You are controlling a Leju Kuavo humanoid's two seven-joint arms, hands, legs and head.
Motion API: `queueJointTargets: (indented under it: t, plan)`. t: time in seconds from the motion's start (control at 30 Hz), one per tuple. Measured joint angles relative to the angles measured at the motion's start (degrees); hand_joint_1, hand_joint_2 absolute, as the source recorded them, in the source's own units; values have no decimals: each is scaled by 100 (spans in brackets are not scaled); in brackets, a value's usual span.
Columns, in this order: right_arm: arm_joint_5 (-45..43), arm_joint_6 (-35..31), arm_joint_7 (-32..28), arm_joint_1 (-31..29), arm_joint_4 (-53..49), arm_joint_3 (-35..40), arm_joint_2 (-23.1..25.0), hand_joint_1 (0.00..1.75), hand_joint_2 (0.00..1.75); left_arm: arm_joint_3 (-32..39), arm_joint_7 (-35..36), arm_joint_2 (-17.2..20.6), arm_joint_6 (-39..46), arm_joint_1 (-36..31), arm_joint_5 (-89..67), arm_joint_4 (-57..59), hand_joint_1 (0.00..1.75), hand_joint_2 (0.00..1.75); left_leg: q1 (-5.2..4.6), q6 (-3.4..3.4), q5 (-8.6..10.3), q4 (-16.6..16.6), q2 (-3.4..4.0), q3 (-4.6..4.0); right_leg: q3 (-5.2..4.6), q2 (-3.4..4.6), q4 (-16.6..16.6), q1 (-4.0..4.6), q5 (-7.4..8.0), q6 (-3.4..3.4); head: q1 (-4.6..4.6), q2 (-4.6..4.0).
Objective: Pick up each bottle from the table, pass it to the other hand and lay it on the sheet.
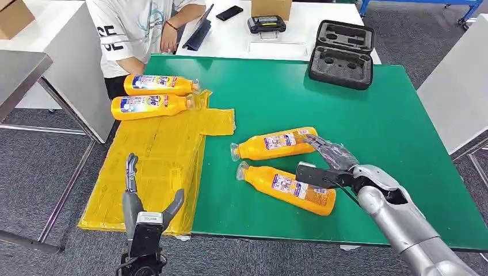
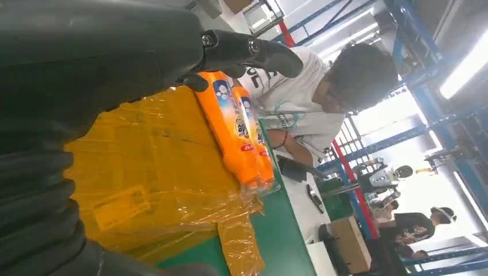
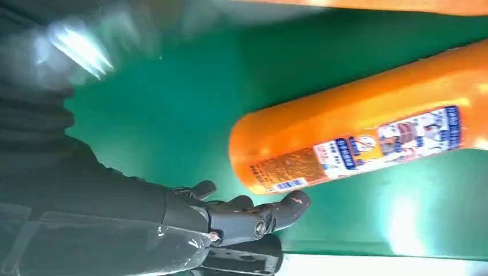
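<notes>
Two orange bottles lie on the green table [image 1: 357,115]: a far one [image 1: 273,144] and a near one [image 1: 288,187], caps pointing left. My right hand [image 1: 328,164] hovers at their base ends, fingers spread, holding nothing; its fingertips reach over the far bottle's base. In the right wrist view a bottle's base [image 3: 368,132] lies just beyond the fingers [image 3: 247,215]. Two more bottles [image 1: 155,84] [image 1: 149,106] lie side by side at the far end of the yellow sheet [image 1: 161,155], also seen as bottles [image 2: 230,126] on the sheet [image 2: 144,172]. My left hand [image 1: 144,210] is open above the sheet's near edge.
A person in a white shirt [image 1: 138,29] sits at the table's far left corner, close to the sheet's bottles. A black foam case [image 1: 341,54] stands at the far edge. A grey table [image 1: 17,75] is at left. The sheet hangs over the green table's left edge.
</notes>
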Motion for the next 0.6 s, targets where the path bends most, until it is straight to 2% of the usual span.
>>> queueJointTargets:
  t: [0.2, 0.33, 0.47, 0.6]
  plan:
    - [2, -7, -11, -75, 35, 11, 103, 0, 175, 2, 22, -13, 0, 16, 30, -52, 0, 175, 0, 0, 1, 0, -2, 0, 0, -2, 0, 0, 0, 0, -2, 0]
    - [140, -191, -2, -54, -127, -9, 109, 0, 175, 4, -239, -17, 0, 88, 217, -179, 0, 175, -1, 0, 0, 0, -1, -1, -3, -1, 0, -1, 0, 0, -2, 0]
    - [1033, -989, 392, 150, -689, -184, 138, 0, 175, 4, -829, -83, 0, 256, 240, -510, 0, 175, 0, 0, -1, 0, -1, -1, -4, -2, -1, 0, -3, -1, -2, 0]
    - [1705, -1312, 678, 616, -1410, -416, 181, 0, 175, -11, -955, -111, 0, 386, 179, -776, 0, 175, 1, -5, -7, 0, -2, -1, -5, -2, -2, 0, -4, -1, 0, 0]
